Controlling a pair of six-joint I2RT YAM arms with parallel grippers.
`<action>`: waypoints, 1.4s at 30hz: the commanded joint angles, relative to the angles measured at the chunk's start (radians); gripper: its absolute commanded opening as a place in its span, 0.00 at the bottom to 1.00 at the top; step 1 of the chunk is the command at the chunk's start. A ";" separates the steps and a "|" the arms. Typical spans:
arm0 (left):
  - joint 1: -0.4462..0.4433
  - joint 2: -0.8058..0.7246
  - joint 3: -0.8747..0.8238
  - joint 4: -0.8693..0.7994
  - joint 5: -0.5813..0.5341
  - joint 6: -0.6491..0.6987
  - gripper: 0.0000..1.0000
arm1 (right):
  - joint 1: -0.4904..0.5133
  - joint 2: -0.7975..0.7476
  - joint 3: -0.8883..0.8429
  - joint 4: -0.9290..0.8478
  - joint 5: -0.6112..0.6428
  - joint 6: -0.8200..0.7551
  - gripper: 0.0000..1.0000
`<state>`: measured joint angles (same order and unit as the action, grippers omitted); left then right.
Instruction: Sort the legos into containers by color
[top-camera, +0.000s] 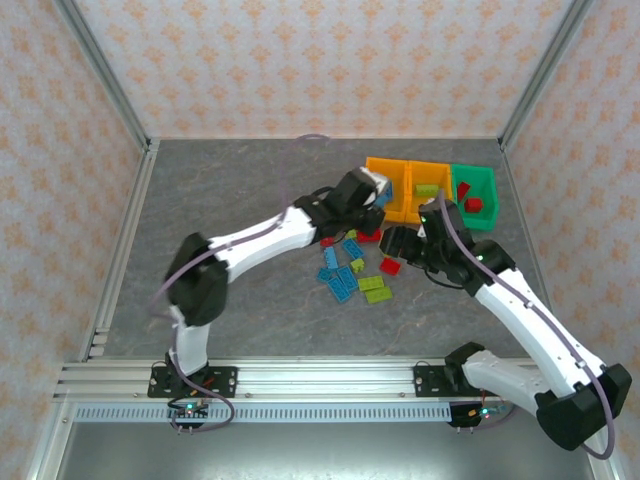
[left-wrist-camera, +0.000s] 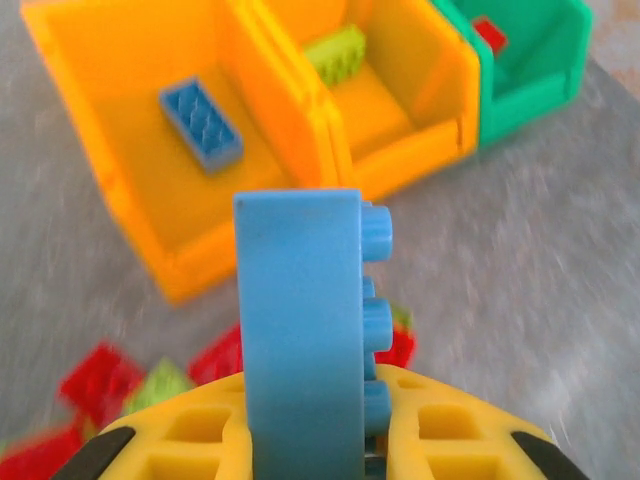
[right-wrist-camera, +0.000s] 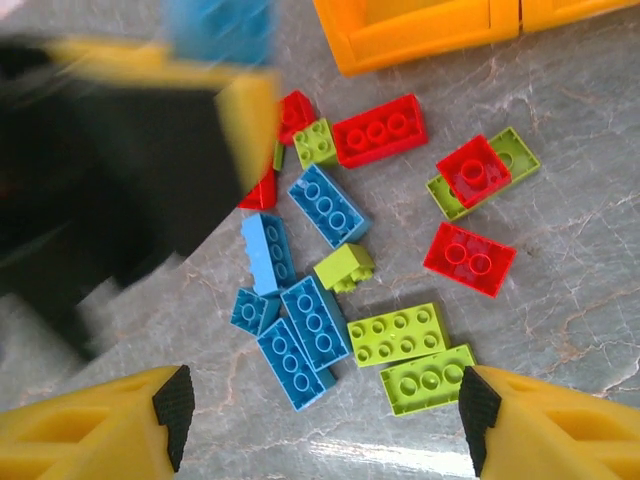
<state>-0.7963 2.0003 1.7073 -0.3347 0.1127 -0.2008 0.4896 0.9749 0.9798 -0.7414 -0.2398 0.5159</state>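
Grey stone-veined tabletop (top-camera: 250, 300) covers the floor of a cell walled in cream paper with orange motifs (top-camera: 320, 60). Aluminium posts stand at the corners. An aluminium rail (top-camera: 300, 380) along the near edge carries both arm bases.

The right fingers (right-wrist-camera: 110, 430) are yellow with black pads. They are spread wide, hold nothing, and hang above the tabletop over the right side of the loose legos (top-camera: 355, 270). This scatter of blue, red and lime bricks lies between the two arms, just near of the containers (top-camera: 430, 185). In the right wrist view, two lime bricks (right-wrist-camera: 410, 355) lie side by side closest to the fingers. Flat blue bricks (right-wrist-camera: 300, 340) cluster to their left. Farther off, a red brick (right-wrist-camera: 473, 170) sits on top of a lime plate (right-wrist-camera: 515, 160).

The left fingers (left-wrist-camera: 200, 435) pinch a blue brick (left-wrist-camera: 300, 320) between them. It stands on end with its studs pointing right. It is held over the far edge of the scatter, just near of the left orange bin (left-wrist-camera: 110, 190).

That bin holds one blue lego (left-wrist-camera: 200, 125). The middle orange bin (left-wrist-camera: 420, 160) holds a lime lego (left-wrist-camera: 338, 52). At the right end, the green bin (left-wrist-camera: 520, 105) holds a red lego (left-wrist-camera: 490, 33).
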 joint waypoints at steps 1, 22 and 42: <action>0.027 0.196 0.247 -0.070 -0.109 0.046 0.15 | 0.002 -0.063 -0.022 0.004 0.061 0.028 0.73; 0.000 -0.257 -0.148 0.106 -0.057 0.039 0.53 | 0.002 -0.168 -0.109 -0.076 0.128 0.049 0.78; -0.077 -1.087 -1.207 0.277 -0.207 0.243 0.91 | 0.237 0.428 -0.185 0.093 0.136 -0.145 0.99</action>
<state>-0.8726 0.9119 0.5270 -0.1699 -0.0708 0.0021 0.7242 1.3483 0.7723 -0.6636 -0.1928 0.4332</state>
